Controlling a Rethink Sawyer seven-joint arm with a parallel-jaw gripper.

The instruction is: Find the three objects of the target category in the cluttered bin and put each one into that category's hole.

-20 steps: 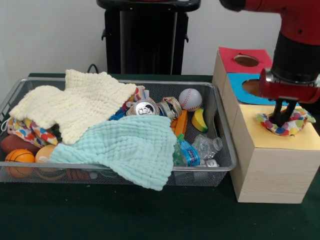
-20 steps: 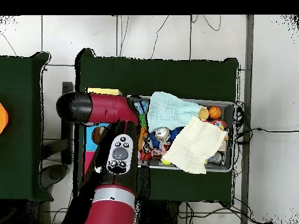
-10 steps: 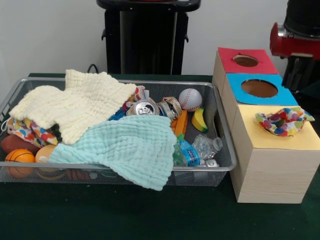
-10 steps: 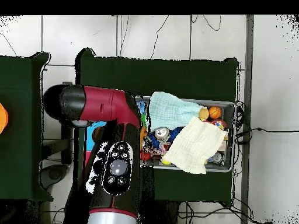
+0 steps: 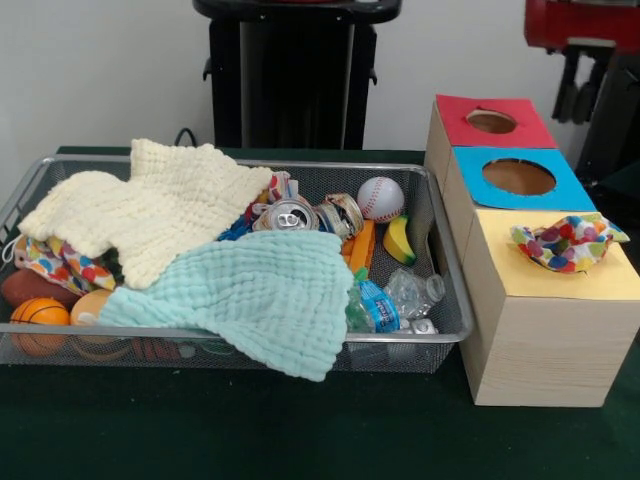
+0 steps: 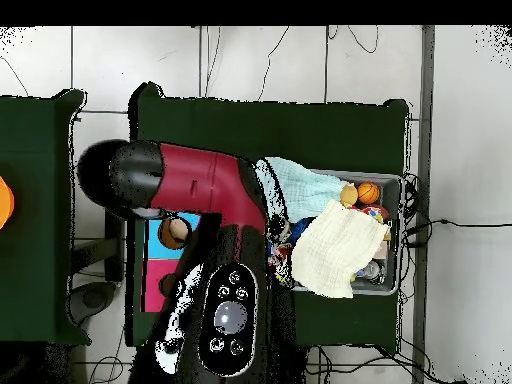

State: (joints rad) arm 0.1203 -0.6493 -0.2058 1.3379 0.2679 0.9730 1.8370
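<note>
Cream cloth [image 5: 150,205] lies at the far left of the bin [image 5: 440,300], and a mint cloth [image 5: 250,290] is draped over the near rim beside it; at the left end a spotted cloth [image 5: 55,262] peeks out from under the cream one. These look like the fabric things I am after, though I am judging that only from the one already carried over. Between them and the right wall sit a can [image 5: 290,215], a baseball [image 5: 380,197], a banana [image 5: 400,240] and a bottle [image 5: 405,295].

Further right, on the yellow box [image 5: 540,330], a second spotted cloth [image 5: 565,242] rests bunched over where the hole should be. It is not pushed in, so I would not count it as posted.

My gripper [image 5: 578,85] hangs at the top right, above the yellow box. My fingers are empty and closed.
</note>
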